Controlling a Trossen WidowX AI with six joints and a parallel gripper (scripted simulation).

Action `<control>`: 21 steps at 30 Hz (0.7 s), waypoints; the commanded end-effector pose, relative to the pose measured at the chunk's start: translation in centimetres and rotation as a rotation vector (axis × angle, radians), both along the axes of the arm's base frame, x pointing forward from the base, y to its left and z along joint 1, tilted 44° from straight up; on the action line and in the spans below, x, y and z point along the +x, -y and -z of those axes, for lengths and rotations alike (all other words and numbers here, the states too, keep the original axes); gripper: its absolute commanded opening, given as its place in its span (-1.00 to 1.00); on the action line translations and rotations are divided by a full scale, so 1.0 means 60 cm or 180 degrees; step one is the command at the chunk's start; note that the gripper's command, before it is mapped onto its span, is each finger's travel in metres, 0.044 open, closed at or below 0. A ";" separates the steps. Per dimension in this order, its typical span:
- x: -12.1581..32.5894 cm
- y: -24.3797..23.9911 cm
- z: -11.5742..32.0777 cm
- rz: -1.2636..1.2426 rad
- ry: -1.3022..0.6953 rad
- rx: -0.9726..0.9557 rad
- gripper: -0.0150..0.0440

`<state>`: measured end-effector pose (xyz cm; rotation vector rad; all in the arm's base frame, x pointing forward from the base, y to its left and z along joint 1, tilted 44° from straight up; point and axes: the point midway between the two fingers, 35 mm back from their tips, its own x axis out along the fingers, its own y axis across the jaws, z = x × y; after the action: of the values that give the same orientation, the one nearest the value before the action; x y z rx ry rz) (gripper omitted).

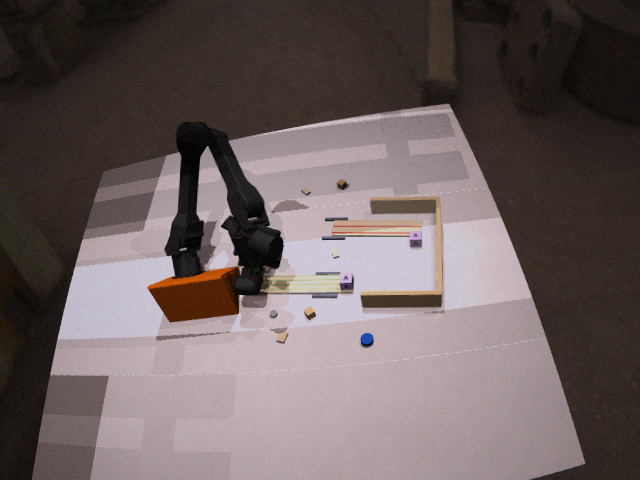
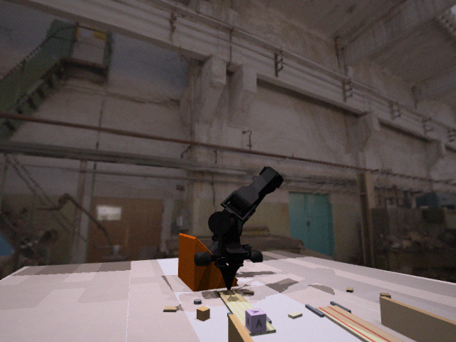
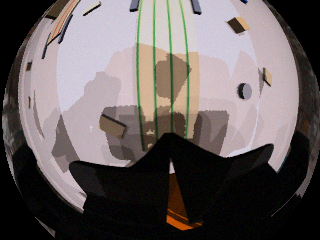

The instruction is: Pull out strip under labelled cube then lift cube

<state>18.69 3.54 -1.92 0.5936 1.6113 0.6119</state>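
A pale strip with green lines point(image 1: 299, 284) point(image 2: 239, 307) point(image 3: 146, 75) runs between two short dark rails point(image 1: 324, 296) point(image 3: 196, 6). A lilac cube marked A point(image 1: 345, 281) point(image 2: 255, 320) sits on its far end. A red-lined strip point(image 1: 377, 227) point(image 2: 344, 319) lies parallel to it, with another lilac cube marked A point(image 1: 415, 239) at its far end; what lies directly under that cube is unclear. My gripper point(image 2: 229, 288) point(image 3: 168, 138) is shut, pointing down, its tips low over the green-lined strip's near end. The top view hides the tips. Whether they touch the strip is unclear.
A three-sided wooden wall point(image 1: 439, 248) point(image 2: 416, 313) stands around the far end. An orange block point(image 1: 196, 297) point(image 2: 202, 270) is by the arm's base. A grey disc point(image 1: 273, 313) point(image 3: 245, 91), a small wooden cube point(image 1: 309, 312) point(image 2: 203, 313) and a blue disc point(image 1: 367, 339) lie beside the green-lined strip.
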 end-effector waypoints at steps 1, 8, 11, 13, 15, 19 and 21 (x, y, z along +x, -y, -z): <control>0.017 0.038 -0.035 -0.0017 0.0034 -0.0030 -0.49; 0.032 0.033 -0.031 -0.0045 0.0062 -0.0026 -0.31; 0.053 0.033 -0.030 -0.0071 0.0089 -0.0021 -0.05; 0.064 0.034 -0.030 -0.0073 0.0092 -0.0020 0.13; 0.076 0.036 -0.030 -0.0073 0.0094 -0.0021 0.31; 0.098 0.038 -0.030 -0.0073 0.0097 -0.0021 0.67; 0.109 0.039 -0.030 -0.0073 0.0099 -0.0021 0.84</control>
<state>23.99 1.17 -0.03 0.5505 1.5880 0.6269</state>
